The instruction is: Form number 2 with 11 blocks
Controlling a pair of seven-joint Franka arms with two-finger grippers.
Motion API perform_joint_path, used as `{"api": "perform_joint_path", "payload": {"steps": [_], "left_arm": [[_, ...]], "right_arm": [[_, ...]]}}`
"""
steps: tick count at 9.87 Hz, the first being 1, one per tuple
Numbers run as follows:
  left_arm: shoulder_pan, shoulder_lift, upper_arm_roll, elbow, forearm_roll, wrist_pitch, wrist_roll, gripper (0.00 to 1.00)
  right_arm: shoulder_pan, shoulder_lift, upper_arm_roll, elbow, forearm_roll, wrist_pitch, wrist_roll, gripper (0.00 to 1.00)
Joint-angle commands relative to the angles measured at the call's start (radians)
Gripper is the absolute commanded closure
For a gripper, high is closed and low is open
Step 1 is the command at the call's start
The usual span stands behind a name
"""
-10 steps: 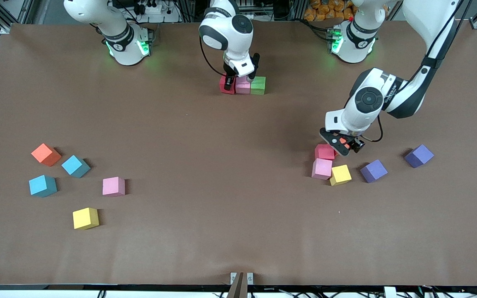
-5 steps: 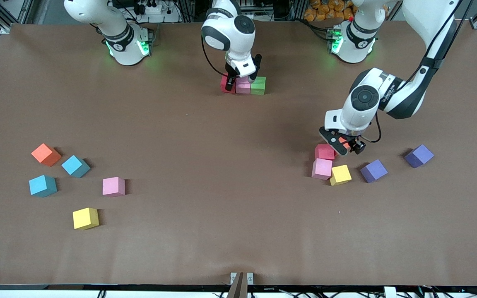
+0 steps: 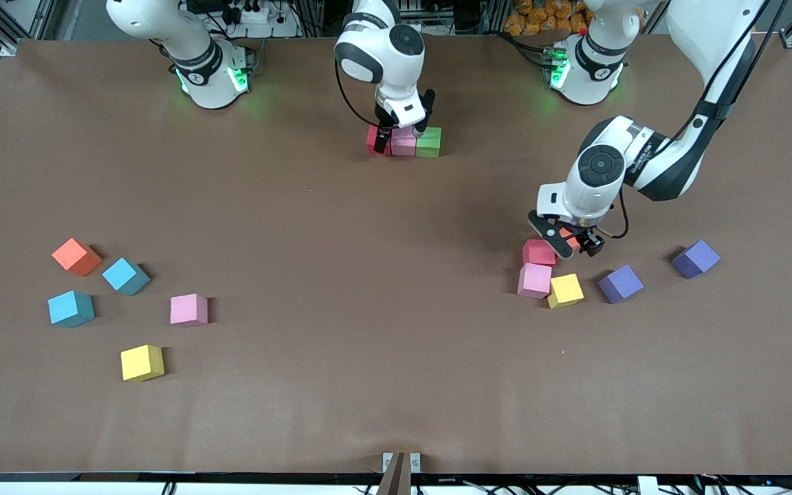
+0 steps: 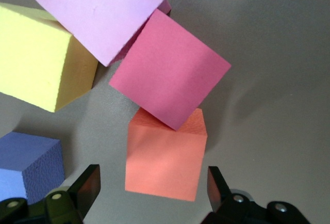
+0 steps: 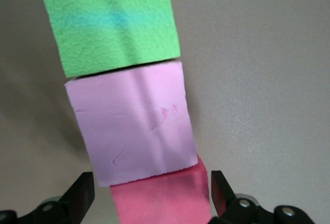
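Near the bases, the right gripper (image 3: 403,134) stood open over a red (image 3: 372,137), pink (image 3: 403,143), green (image 3: 429,142) row; the left gripper (image 3: 570,242) hung open around an orange block (image 4: 165,162).

text: we read none | blocks: we see plain faces, no labels | arm lettering: too small for us to read
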Motion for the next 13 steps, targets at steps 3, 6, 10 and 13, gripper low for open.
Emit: {"api": "perform_joint_path", "payload": {"steps": [3, 6, 10, 13], "left_arm": [[-0.011, -0.001, -0.004, -0.013, 0.031, 0.015, -0.025, 0.08], [-0.011, -0.001, -0.004, -0.016, 0.039, 0.015, -0.024, 0.08], [-0.009, 0.008, -0.004, -0.016, 0.060, 0.017, -0.025, 0.08], [-0.009, 0.017, -0.003, -0.016, 0.060, 0.029, -0.025, 0.08]], "right_arm": [[0.013, -0.020, -0.009, 0.016, -0.016, -0.047, 0.031, 0.00], [0.012, -0.062, -0.009, 0.016, -0.016, -0.097, 0.022, 0.00], [-0.006, -0.126, -0.012, 0.018, -0.015, -0.175, 0.022, 0.00], [-0.136, -0.152, -0.013, 0.062, -0.001, -0.237, 0.032, 0.00]]}}
